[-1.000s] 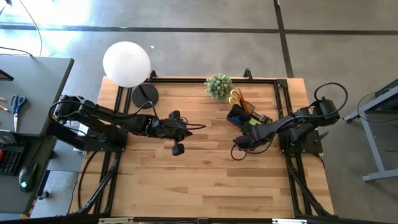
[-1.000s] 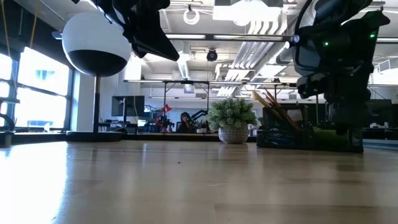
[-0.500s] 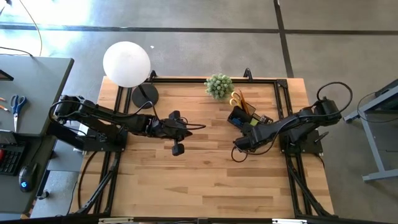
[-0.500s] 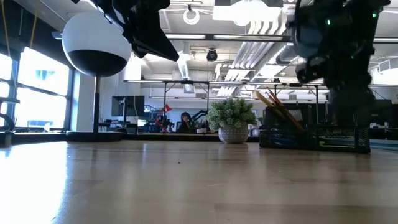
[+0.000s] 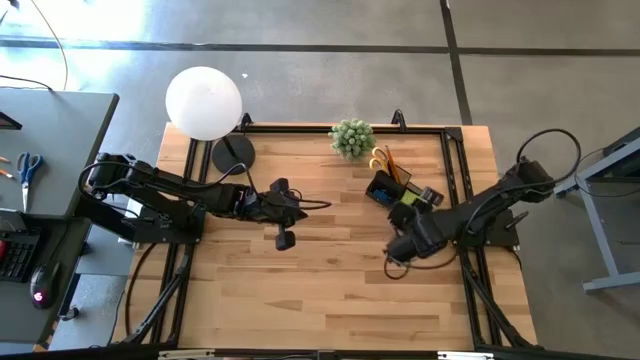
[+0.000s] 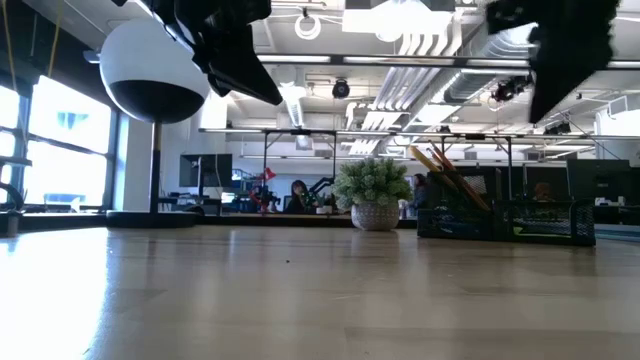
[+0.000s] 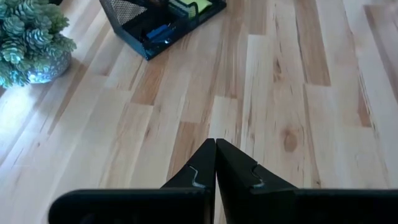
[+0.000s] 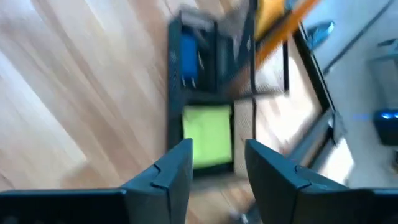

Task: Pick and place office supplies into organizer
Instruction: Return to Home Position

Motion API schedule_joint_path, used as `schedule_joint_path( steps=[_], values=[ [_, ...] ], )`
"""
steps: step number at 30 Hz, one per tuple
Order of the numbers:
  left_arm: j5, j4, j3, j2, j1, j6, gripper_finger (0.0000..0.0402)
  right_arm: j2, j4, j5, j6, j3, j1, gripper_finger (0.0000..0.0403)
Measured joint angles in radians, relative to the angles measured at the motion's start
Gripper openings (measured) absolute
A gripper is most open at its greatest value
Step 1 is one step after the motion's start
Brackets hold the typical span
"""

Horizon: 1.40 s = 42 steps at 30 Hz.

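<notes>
The black mesh organizer [image 5: 393,188] stands on the table near its far right corner and also shows in the low view [image 6: 500,218]. It holds yellow-handled scissors [image 5: 377,158], orange pencils [image 6: 440,170], a blue block [image 8: 187,53] and a lime-green sticky-note pad [image 8: 208,140]. My right gripper [image 8: 217,149] is open and empty, hovering above the table just near of the organizer [image 5: 402,245]. My left gripper [image 7: 215,144] is shut and empty, held in the air over the table's middle [image 5: 318,204], pointing toward the organizer [image 7: 163,25].
A small potted plant [image 5: 352,137] stands at the far edge beside the organizer. A lamp with a white globe [image 5: 204,101] and round black base [image 5: 232,154] stands at the far left corner. Bare wood spans the near half of the table [image 5: 300,300]. Blue-handled scissors [image 5: 28,166] lie on a side desk.
My right gripper has risen and drawn back from the organizer toward the table's near edge. The lime-green pad stays in the organizer.
</notes>
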Motion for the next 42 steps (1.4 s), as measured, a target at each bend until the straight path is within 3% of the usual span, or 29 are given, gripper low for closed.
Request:
schedule_joint_path(
  steps=[3, 7, 10, 15, 19, 25, 30, 36, 42],
  values=[
    [0.000, -0.001, 0.000, 0.000, 0.000, 0.000, 0.0003, 0.000, -0.062, -0.084, 0.037, -0.042, 0.059, 0.0129],
    [0.000, 0.004, 0.000, 0.000, 0.000, -0.003, 0.0003, 0.000, -0.021, -0.161, 0.099, -0.136, 0.122, 0.0111],
    [0.014, 0.052, 0.000, 0.001, -0.002, 0.008, 0.0003, 0.000, 0.080, -0.121, 0.135, -0.196, 0.155, 0.0099],
    [0.121, 0.205, 0.000, 0.001, -0.043, 0.121, 0.0003, -0.009, 0.219, 0.046, 0.111, -0.215, 0.214, 0.0079],
    [0.263, 0.302, 0.000, 0.001, -0.070, 0.181, 0.0003, -0.079, 0.347, 0.028, -0.025, -0.215, 0.206, 0.0060],
    [0.351, 0.355, 0.000, -0.010, -0.079, 0.219, 0.0003, -0.282, 0.574, 0.018, -0.265, -0.267, 0.151, 0.0010],
    [0.398, 0.365, 0.000, -0.010, -0.063, 0.254, 0.0003, -0.540, 0.818, 0.058, -0.421, -0.459, 0.124, 0.0004],
    [0.468, 0.609, -0.114, -0.032, 0.004, 0.234, 0.0001, -0.822, 1.405, -0.148, -0.714, -0.791, 0.032, 0.0002],
    [0.508, 0.812, -0.302, -0.095, 0.114, 0.122, 0.0000, -0.987, 1.436, -0.147, -0.797, -0.930, -0.083, 0.0001]
  ],
)
